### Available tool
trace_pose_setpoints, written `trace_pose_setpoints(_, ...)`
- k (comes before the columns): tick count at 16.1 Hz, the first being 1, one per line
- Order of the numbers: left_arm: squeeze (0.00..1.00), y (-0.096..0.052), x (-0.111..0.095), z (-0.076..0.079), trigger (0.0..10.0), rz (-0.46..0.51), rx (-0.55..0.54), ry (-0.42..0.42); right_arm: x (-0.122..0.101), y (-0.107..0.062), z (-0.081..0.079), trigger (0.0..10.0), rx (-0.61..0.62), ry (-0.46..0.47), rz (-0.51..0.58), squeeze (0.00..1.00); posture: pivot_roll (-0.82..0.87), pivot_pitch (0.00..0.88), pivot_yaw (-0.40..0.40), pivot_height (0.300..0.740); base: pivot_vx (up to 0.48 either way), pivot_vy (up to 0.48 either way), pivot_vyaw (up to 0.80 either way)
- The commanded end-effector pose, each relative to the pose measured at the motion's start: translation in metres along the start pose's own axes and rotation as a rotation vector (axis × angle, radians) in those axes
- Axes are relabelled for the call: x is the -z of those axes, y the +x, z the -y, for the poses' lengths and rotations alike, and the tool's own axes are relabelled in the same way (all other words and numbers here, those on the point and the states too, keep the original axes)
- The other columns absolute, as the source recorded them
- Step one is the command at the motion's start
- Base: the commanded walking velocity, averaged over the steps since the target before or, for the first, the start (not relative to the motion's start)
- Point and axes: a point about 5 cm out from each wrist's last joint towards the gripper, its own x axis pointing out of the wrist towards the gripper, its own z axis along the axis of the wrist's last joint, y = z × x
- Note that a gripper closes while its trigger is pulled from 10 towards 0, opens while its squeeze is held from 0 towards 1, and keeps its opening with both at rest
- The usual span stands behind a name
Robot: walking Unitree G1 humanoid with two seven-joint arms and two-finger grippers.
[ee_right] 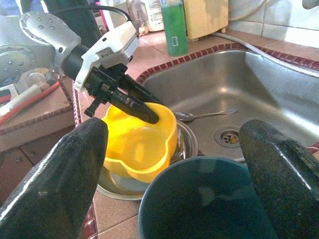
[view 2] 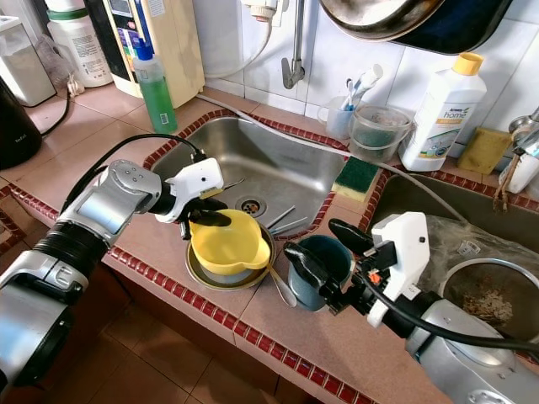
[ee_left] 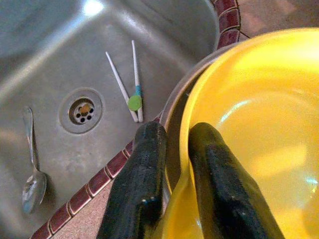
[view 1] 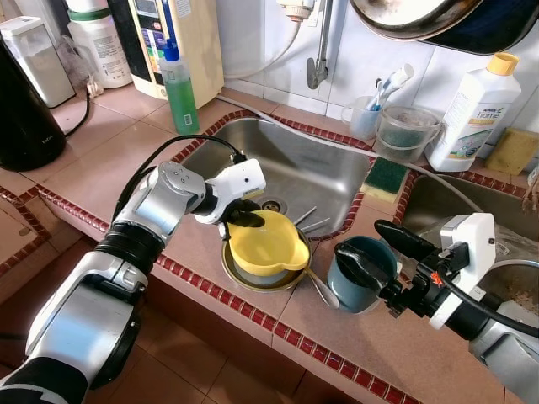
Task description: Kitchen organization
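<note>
Head eyes look down on the sink (view 1: 295, 168); wrist views sit close above it.

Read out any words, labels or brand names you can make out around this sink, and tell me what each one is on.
"home": on the label of the white bottle with the yellow cap behind the sink; the smaller print around it is too blurred to read.
Green soap bottle: no readable text.
Cream appliance at the back: front panel print is too small to read.

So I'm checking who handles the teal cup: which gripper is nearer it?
Right. The right gripper has its open fingers on either side of the teal cup; the left gripper pinches the yellow bowl's rim, beside the cup.
</note>
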Motion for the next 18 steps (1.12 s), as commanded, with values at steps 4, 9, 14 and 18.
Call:
trace_pose_setpoints(4,0.00,-0.002,-0.004,0.001,0.0,-0.004,0.028,0.055,0.000,0.001,-0.003,10.0,-0.017,-0.013,-0.006,0.00,-0.16,0.018,0.048,0.740,0.000,0.000,0.00)
trace_pose_setpoints(9,0.00,-0.002,-0.002,0.006,0.0,-0.010,0.082,0.086,0.000,0.002,-0.002,10.0,-0.013,-0.019,-0.005,0.00,-0.16,0.010,0.049,0.740,0.000,0.000,0.00)
trace_pose_setpoints(14,0.00,-0.005,-0.001,0.011,0.0,-0.007,0.158,0.124,-0.001,0.003,-0.001,10.0,-0.011,-0.021,-0.001,0.00,-0.16,0.008,0.050,0.740,0.000,0.000,0.00)
trace_pose_setpoints(18,0.00,-0.008,-0.001,0.014,0.0,-0.001,0.199,0.142,-0.001,0.002,0.000,10.0,-0.005,-0.025,-0.002,0.00,-0.16,0.012,0.049,0.740,0.000,0.000,0.00)
